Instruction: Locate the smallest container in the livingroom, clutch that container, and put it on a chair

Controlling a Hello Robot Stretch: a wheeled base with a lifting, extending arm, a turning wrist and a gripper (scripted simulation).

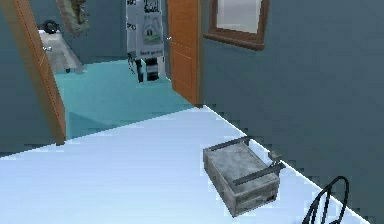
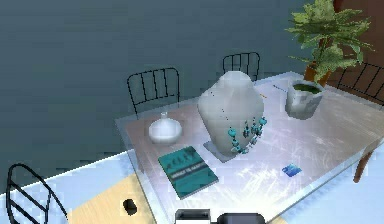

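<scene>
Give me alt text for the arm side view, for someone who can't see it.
A pale table holds a white bust wearing a turquoise necklace, with a small round white vessel left of it, a teal book in front and a pale green pot to the right. Dark wire chairs stand behind the table, with a leafy plant at the upper right.

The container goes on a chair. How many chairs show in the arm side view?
4: one chair behind the table's left end, a second behind the bust, a third beside the plant, a fourth at bottom left. Others may be hidden.
</scene>
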